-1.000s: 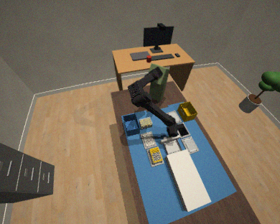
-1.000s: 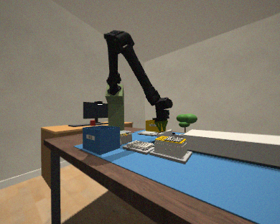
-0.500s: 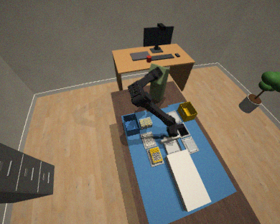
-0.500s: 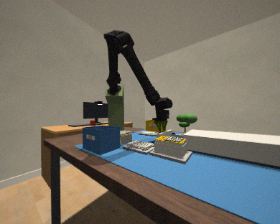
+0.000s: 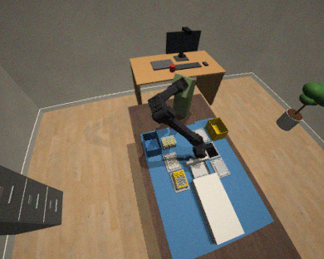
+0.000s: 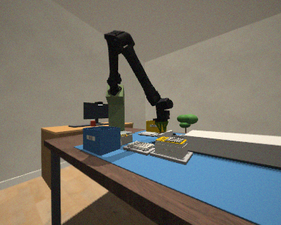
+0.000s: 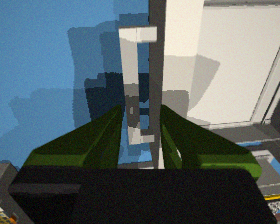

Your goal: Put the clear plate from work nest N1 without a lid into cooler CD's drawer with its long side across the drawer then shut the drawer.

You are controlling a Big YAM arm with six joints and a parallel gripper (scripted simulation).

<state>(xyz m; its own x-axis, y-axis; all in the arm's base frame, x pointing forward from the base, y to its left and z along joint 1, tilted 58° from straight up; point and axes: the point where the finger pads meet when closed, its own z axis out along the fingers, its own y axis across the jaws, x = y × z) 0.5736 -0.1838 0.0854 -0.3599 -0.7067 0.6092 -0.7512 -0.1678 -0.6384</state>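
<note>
The cooler CD (image 5: pixel 218 207) (image 6: pixel 239 146) is a long white-topped box. Its drawer (image 5: pixel 200 170) (image 7: pixel 178 30) stands open toward the arm's base. The bar handle (image 5: pixel 197 161) (image 7: pixel 129 60) is on the drawer's front. My gripper (image 6: pixel 162 131) (image 7: pixel 140 111) points down at the handle, its fingers partly open. In the wrist view one fingertip is left of the bar and the other overlaps the drawer's front edge; no grip shows. Thin outlines cross the pale drawer interior, but I cannot tell if the clear plate lies there. I cannot identify nest N1, and the lamp is not visible.
A blue bin (image 5: pixel 154 153) (image 6: pixel 101 141) stands left, a yellow bin (image 5: pixel 220 135) (image 6: pixel 151 125) at the right rear. A yellow-topped box (image 5: pixel 180 179) (image 6: pixel 171 146) and a white plate (image 5: pixel 171 162) (image 6: pixel 140 146) are left of the drawer. Another nest (image 5: pixel 220 167) stands close on its right.
</note>
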